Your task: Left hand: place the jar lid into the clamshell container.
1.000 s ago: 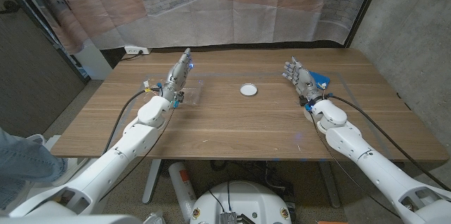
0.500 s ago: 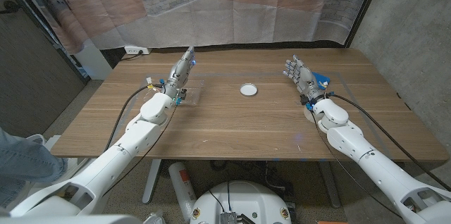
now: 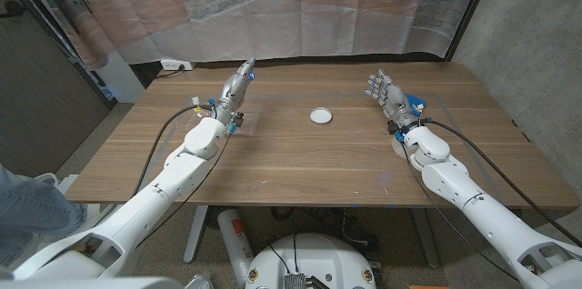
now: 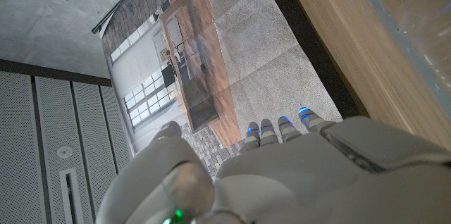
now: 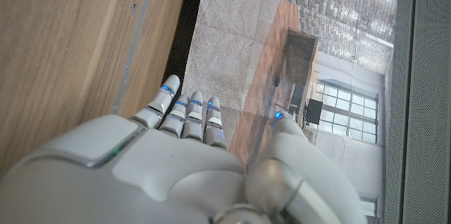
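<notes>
Head view: wooden tabletop (image 3: pixel 300 157) with the small white round lid (image 3: pixel 320 116) lying flat near its middle. Left of the lid, well apart, the clear clamshell (image 3: pixel 250 118), faint against the wood, set toward the far side. Left hand (image 3: pixel 235 89) raised over the clamshell, standing on edge, fingers (image 3: pixel 245 71) stretched out straight and pressed together, pointing toward the far edge, holding nothing. Right of the lid, well apart, right hand (image 3: pixel 386 98) upright, fingers slightly spread and lightly curled, holding nothing. Just beyond the right hand, a blue thing (image 3: pixel 416 103) on the tabletop, partly hidden, kind not clear. Grey curtain (image 3: pixel 300 7) behind the far edge. At the picture's lower left edge, a person's jeans leg (image 3: pixel 27 212).

Left wrist view: back of the left hand (image 4: pixel 282 175), fingers (image 4: pixel 278 127) side by side, close together, blue-lit tips reaching past the tabletop edge (image 4: pixel 338 48). Pale clear plastic of the clamshell (image 4: pixel 426 13) lying on the wood beside the hand. Nothing between the fingers as far as shown; palm side hidden.

Right wrist view: back of the right hand (image 5: pixel 176 175), fingers (image 5: pixel 187 111) close together with blue-lit tips, thumb (image 5: pixel 282 129) set apart. Bare wood of the tabletop (image 5: pixel 70 48) beside the hand. Palm side hidden; nothing seen held.
</notes>
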Available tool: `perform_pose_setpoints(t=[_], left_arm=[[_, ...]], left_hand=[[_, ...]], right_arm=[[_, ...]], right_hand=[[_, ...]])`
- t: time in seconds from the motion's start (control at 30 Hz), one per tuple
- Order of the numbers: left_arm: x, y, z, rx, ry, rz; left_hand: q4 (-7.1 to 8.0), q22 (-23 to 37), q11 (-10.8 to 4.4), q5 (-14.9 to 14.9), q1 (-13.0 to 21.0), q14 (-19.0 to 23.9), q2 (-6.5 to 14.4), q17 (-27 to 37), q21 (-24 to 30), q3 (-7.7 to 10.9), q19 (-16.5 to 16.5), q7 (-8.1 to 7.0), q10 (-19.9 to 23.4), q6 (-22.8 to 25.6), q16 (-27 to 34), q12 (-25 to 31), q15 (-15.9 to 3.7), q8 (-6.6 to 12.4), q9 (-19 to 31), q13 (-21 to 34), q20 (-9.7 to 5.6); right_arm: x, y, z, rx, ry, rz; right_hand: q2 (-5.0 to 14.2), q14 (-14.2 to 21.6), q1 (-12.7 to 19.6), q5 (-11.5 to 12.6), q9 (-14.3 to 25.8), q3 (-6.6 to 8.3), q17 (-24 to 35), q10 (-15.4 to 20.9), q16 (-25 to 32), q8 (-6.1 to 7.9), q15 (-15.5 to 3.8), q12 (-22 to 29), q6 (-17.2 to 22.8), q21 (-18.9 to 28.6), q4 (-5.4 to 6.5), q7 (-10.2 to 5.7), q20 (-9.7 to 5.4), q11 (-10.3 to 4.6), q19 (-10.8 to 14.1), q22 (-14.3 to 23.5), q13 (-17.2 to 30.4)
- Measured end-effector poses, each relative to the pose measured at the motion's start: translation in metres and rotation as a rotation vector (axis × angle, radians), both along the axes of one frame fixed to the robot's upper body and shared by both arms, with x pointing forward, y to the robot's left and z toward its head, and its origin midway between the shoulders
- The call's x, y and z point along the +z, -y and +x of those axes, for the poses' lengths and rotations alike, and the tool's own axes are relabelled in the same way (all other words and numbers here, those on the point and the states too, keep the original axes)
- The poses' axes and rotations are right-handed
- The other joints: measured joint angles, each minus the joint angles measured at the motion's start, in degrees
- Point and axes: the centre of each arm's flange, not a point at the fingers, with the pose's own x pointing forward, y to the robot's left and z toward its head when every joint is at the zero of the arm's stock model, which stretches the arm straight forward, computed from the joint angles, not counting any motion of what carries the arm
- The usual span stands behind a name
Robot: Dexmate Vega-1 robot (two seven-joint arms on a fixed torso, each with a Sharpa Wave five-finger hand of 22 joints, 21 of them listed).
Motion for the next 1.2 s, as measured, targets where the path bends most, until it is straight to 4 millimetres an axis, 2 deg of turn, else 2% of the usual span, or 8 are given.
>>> perform_pose_setpoints(t=[0.43, 0.63, 1.2], left_arm=[[0.007, 0.009, -0.003, 0.029, 0.035, 0.045], [0.010, 0.015, -0.004, 0.037, 0.049, 0.062], [0.020, 0.035, -0.007, 0.066, 0.090, 0.143]], left_hand=[[-0.24, 0.0, -0.02, 0.4, 0.5, 0.9, 0.5, 0.0, -0.6, 0.25, 0.0, -0.04, 0.8, 0.6, 0.0, 0.0, 0.15, 0.32, 0.0, 0.0, 0.00], [-0.24, 0.0, -0.32, 0.4, 0.7, 1.2, 0.2, 0.0, -0.6, 0.25, 0.0, -0.13, 1.1, 1.2, 0.0, 0.0, -0.14, 0.32, 0.0, 0.0, -0.01], [-0.42, 0.0, -0.12, 0.5, 1.2, 1.2, 0.8, 0.0, -0.8, 0.06, 0.3, -0.44, 1.5, 1.5, 0.0, 0.0, -0.14, 0.32, 0.0, 0.0, 0.30]], right_arm=[[0.000, -0.001, -0.002, 0.001, 0.008, 0.002], [-0.001, 0.000, -0.003, -0.002, 0.013, 0.009], [-0.002, 0.001, -0.008, -0.008, 0.026, 0.022]], right_hand=[[0.00, 0.0, 0.0, 0.0, 0.0, 0.00, 0.0, 0.0, 0.0, 0.00, 0.00, 0.0, 0.0, -0.3, 0.00, 0.00, 0.00, 0.00, 0.0, 0.2, 0.0], [0.00, 0.6, 0.0, 0.0, 0.0, 0.07, 0.0, 0.4, 0.0, 0.00, -0.16, 0.0, 0.2, -0.5, -0.42, -0.24, 0.00, -0.42, 0.4, 0.3, 0.0], [0.30, 0.9, 0.3, 0.0, 0.0, 0.01, -0.3, 0.8, 0.0, 0.45, -0.11, -0.3, 0.4, -0.7, -0.48, -0.41, 0.01, 0.00, 0.8, 0.3, 0.0]])
